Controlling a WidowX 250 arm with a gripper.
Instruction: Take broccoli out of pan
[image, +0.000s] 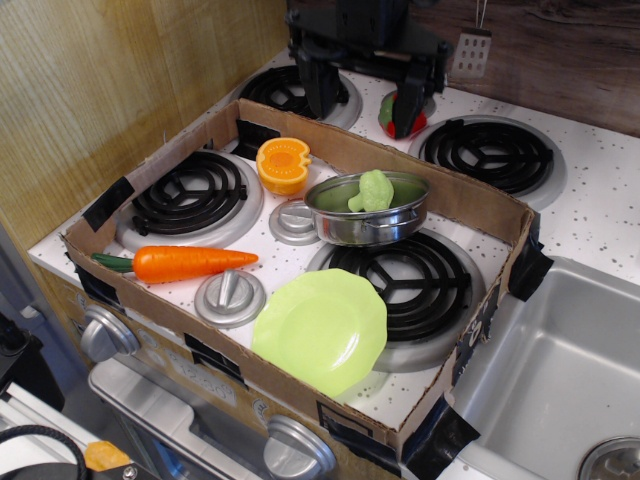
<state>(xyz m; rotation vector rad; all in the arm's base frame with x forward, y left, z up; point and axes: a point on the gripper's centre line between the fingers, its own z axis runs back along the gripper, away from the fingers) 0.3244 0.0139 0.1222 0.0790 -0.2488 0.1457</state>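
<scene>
The light-green broccoli (374, 189) lies inside the shiny steel pan (366, 230), leaning on its far side. The pan stands in the cardboard box, at the back edge of the front right burner. My black gripper (364, 118) hangs open and empty behind and above the pan, over the back wall of the box. Its two fingers (321, 88) are spread wide apart. Neither finger touches the pan or the broccoli.
In the cardboard box (476, 206) there are an orange half (283, 165), a carrot (187, 263), a lime-green plate (322, 330) and two grey stove knobs (231, 297). A strawberry (420, 124) sits half hidden behind my finger on the picture's right. A sink (560, 370) is at the right.
</scene>
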